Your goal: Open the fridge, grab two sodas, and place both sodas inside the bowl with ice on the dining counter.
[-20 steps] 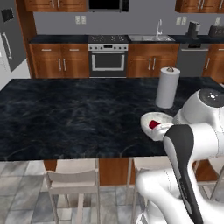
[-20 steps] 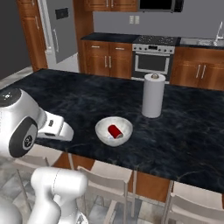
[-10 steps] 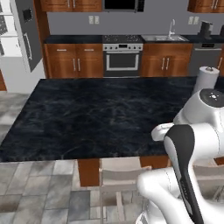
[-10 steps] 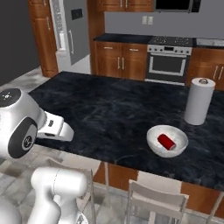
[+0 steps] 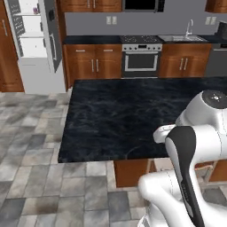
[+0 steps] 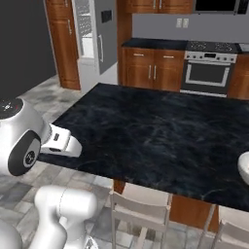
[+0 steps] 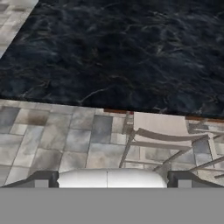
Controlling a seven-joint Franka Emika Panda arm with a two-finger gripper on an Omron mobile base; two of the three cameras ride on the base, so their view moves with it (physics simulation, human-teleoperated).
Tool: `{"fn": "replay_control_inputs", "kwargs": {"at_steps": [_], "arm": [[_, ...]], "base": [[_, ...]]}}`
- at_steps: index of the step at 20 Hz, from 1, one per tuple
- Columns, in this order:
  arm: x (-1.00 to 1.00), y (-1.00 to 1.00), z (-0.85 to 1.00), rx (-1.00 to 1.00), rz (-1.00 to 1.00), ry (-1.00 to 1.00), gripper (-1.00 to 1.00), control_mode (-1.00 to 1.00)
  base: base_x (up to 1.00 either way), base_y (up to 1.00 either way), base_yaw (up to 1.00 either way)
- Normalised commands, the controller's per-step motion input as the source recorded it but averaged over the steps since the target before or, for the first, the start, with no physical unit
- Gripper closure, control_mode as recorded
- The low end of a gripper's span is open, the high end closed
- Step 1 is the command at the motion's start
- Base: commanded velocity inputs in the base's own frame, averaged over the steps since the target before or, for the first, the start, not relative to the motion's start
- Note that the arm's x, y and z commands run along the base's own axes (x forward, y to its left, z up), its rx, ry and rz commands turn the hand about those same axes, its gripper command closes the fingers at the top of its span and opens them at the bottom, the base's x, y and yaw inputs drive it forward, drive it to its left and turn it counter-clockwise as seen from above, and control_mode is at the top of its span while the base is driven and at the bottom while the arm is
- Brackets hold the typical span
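The fridge (image 5: 33,46) stands at the far left with its door (image 5: 49,33) swung open and white shelves showing inside; it also appears in the right base view as the fridge (image 6: 92,36). The black dining counter (image 5: 133,115) stretches in front of me. Only the rim of the white bowl (image 6: 245,168) shows at the right edge of the right base view. One soda can shows on the fridge's upper shelf. My gripper (image 7: 112,180) is open and holds nothing, hovering off the counter's near edge (image 7: 109,107) above the tiled floor.
A steel oven (image 5: 141,57) sits among brown wall cabinets behind the counter. Pale chairs (image 6: 141,209) are tucked under the counter's near side, and one chair (image 7: 162,140) lies just ahead of my fingers. Grey tiled floor (image 5: 35,150) opens toward the fridge.
The base has driven left, so the whole picture has shifted: the bowl with its red can and the paper towel roll have slid off to the right, and the fridge has come into view.
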Motion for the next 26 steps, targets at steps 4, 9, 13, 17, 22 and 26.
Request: {"fn": "replay_control_inputs", "kwargs": {"at_steps": [4, 9, 13, 17, 22, 26], "arm": [[0.0, 0.0, 0.0, 0.0, 0.0, 0.0, -1.0, 1.0], [0.0, 0.0, 0.0, 0.0, 0.0, 0.0, -1.0, 1.0], [0.0, 0.0, 0.0, 0.0, 0.0, 0.0, -1.0, 1.0], [0.0, 0.0, 0.0, 0.0, 0.0, 0.0, -1.0, 1.0], [0.0, 0.0, 0.0, 0.0, 0.0, 0.0, -1.0, 1.0], [0.0, 0.0, 0.0, 0.0, 0.0, 0.0, -1.0, 1.0]], "base": [[0.43, 1.0, -0.04], [0.51, 1.0, -0.06], [0.65, 1.0, -0.09], [0.73, 1.0, -0.11], [0.82, 1.0, -0.12], [0.95, 1.0, -0.15]]}}
